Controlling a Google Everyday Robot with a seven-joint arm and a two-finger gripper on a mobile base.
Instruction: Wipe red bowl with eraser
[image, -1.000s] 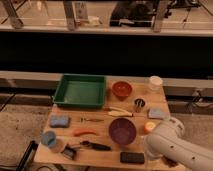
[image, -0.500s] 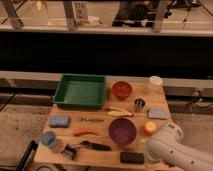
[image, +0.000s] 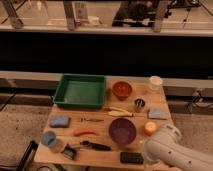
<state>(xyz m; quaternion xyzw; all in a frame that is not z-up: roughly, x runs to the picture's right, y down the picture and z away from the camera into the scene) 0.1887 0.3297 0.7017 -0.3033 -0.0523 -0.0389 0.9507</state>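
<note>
The red bowl is small, round and orange-red. It stands at the table's back, right of the green tray. The eraser, a flat black block, lies at the table's front edge, below the dark purple bowl. My white arm reaches in from the bottom right, and its near end is just right of the eraser. The gripper is hidden behind the arm's white links and does not show.
A green tray sits at the back left. A white cup, a metal cup and a blue-grey sponge are on the right. Another sponge, an orange-red piece, a black tool and a blue cup are on the left.
The white arm has shifted a little lower and leftward at the table's front right, toward the eraser. The objects on the table have not moved.
</note>
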